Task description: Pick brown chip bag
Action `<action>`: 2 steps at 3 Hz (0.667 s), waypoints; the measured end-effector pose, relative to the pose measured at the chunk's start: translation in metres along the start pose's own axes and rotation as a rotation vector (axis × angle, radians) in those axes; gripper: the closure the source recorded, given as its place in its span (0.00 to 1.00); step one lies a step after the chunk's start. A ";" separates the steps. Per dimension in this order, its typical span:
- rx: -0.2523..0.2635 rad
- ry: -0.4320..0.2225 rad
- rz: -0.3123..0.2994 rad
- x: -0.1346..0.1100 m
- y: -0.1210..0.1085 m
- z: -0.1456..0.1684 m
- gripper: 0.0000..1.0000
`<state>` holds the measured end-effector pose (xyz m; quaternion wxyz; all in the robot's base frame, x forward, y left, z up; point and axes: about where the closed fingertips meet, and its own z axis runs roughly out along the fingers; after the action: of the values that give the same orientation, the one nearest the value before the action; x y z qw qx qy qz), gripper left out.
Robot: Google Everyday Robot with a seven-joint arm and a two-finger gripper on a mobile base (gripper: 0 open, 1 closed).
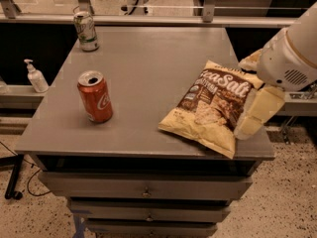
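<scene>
Spotted brown chip bag lying flat on right half of grey counter, lettered end toward far side, lower corner reaching near front edge. Found white arm entering from right, carrying claw right at bag's right-hand edge. Counted two pale fingers spread apart, so logged claw as open and gripping nothing: one near bag's top right corner, the other slanting down alongside lower right edge. Cannot tell whether either touches bag.

Logged red soda can upright on left half of counter, tab end up, well apart from bag. Noted green-and-white can upright at far left corner. Saw white pump bottle on lower ledge just beside counter's left side. Recorded closed drawers stacked under counter, speckled floor below.
</scene>
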<state>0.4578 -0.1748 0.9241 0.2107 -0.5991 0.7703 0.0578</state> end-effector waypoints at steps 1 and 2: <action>-0.044 -0.029 0.097 -0.015 0.007 0.022 0.00; -0.059 -0.038 0.180 -0.027 0.018 0.040 0.00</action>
<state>0.4560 -0.1325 0.8959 0.2015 -0.5321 0.8148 0.1108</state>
